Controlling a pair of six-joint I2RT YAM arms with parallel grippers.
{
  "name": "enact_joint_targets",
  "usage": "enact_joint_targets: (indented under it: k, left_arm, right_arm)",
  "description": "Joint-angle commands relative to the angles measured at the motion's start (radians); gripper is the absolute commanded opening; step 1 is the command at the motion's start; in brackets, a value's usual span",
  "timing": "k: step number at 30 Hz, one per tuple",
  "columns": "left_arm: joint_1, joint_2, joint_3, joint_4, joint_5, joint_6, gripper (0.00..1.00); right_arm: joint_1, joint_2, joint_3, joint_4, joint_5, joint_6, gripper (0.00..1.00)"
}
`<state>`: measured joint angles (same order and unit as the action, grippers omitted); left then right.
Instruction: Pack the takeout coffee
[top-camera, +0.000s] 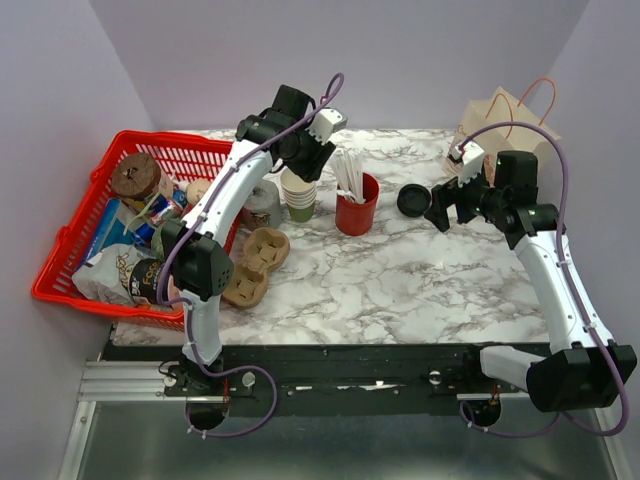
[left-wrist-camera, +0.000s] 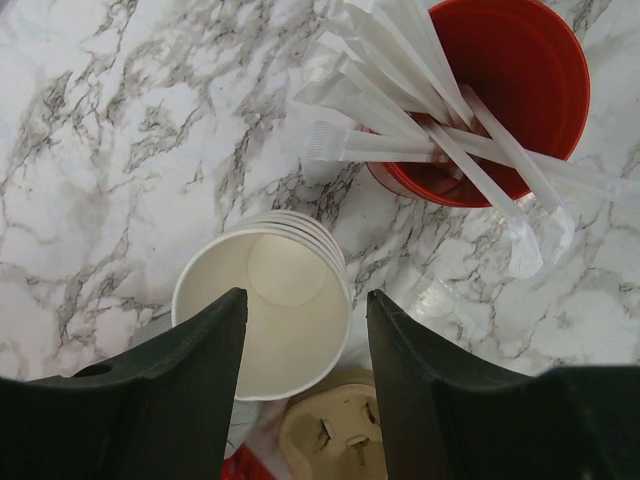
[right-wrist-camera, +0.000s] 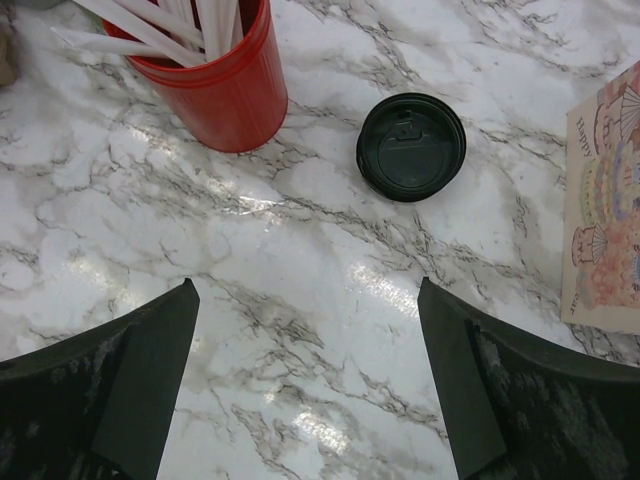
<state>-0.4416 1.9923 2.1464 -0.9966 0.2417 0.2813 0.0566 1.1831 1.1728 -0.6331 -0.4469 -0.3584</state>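
Note:
No lidded olive-green cup shows in any view. A round black lid lies flat on the marble table by itself; it also shows in the right wrist view. My right gripper is open and empty just right of the lid, above bare marble. My left gripper is open and empty, hovering over a stack of lidless paper cups, cream inside; its jaws stand either side of the stack's rim.
A red cup of white straws stands between stack and lid. A brown paper bag sits at the back right. A pulp cup carrier lies near the red basket of groceries at the left.

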Motion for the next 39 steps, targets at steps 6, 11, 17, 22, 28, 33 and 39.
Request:
enact_joint_targets:
  k: [6, 11, 17, 22, 28, 33, 39]
  left_arm:
    - [-0.019, -0.047, -0.056, -0.062, -0.091, -0.031, 0.56]
    - [-0.019, -0.041, -0.054, -0.059, -0.113, -0.027, 0.56]
    - [-0.02, -0.009, -0.028, -0.079, -0.084, -0.013, 0.48]
    - [-0.02, -0.004, -0.029, -0.086, -0.05, -0.022, 0.48]
    - [-0.02, 0.003, -0.039, -0.093, -0.048, -0.013, 0.48]
    - [-0.02, 0.026, -0.028, -0.1, -0.039, -0.014, 0.48]
    - [-0.02, 0.04, -0.022, -0.1, -0.025, -0.013, 0.47]
  right_arm:
    - [-0.005, 0.027, 0.016, -0.02, -0.053, 0.024, 1.0]
    - [-0.006, 0.029, 0.019, -0.037, -0.044, 0.003, 1.0]
    - [-0.006, 0.023, 0.011, -0.04, -0.03, -0.004, 1.0]
    - [-0.006, 0.018, -0.007, -0.037, -0.027, -0.002, 1.0]
    - [-0.006, 0.019, -0.015, -0.03, -0.026, 0.003, 1.0]
    - [-0.005, 0.024, -0.013, -0.028, -0.036, -0.001, 1.0]
    - [-0.006, 0.036, -0.013, -0.024, -0.027, -0.001, 1.0]
